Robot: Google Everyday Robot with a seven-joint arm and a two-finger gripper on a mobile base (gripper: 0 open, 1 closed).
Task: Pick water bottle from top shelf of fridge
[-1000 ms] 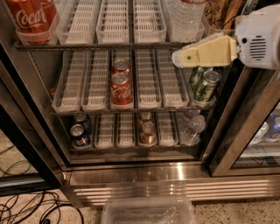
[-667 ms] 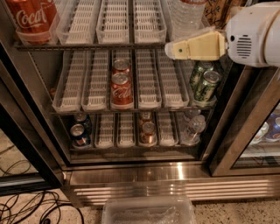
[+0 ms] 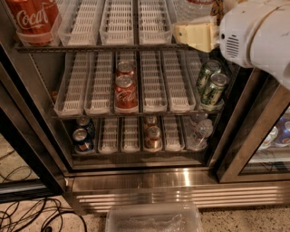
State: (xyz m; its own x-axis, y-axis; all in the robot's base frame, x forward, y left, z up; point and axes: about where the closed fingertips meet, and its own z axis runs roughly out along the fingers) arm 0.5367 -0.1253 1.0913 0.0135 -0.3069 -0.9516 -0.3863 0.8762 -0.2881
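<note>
1. Tool (image 3: 182, 34): cream-coloured, at the right end of the top shelf (image 3: 90, 47). It points left and sits just above the shelf's front wire. The white arm housing (image 3: 256, 34) behind it fills the upper right corner. Open or closed: cannot tell.
2. Water bottle (image 3: 188, 11): upright in the second lane from the right of the top shelf, with a clear ribbed body. Its upper part is cut off by the top edge of the view. The tool lies across the front of its lower part; cannot tell whether they touch.
3. Top shelf, left to right: Coca-Cola can (image 3: 31, 18) in the far-left lane, then three bare white lane trays (image 3: 118, 20), then the water bottle, then orange-brown items. The can and the bottle are well apart.
4. Middle rack: two red cans (image 3: 125, 88) in line in a centre lane. Two green cans (image 3: 211, 84) at the right, below the tool in the view.
5. Bottom rack: blue cans (image 3: 82, 138) left, brown cans (image 3: 152, 136) centre, small clear bottle (image 3: 200, 132) right.
6. Fridge (image 3: 136, 181) edges: a dark frame post stands just right of the green cans. The steel base with its grille runs below.
7. Floor: clear plastic bin (image 3: 154, 219) in front of the base; cables (image 3: 27, 215) at the left.
</note>
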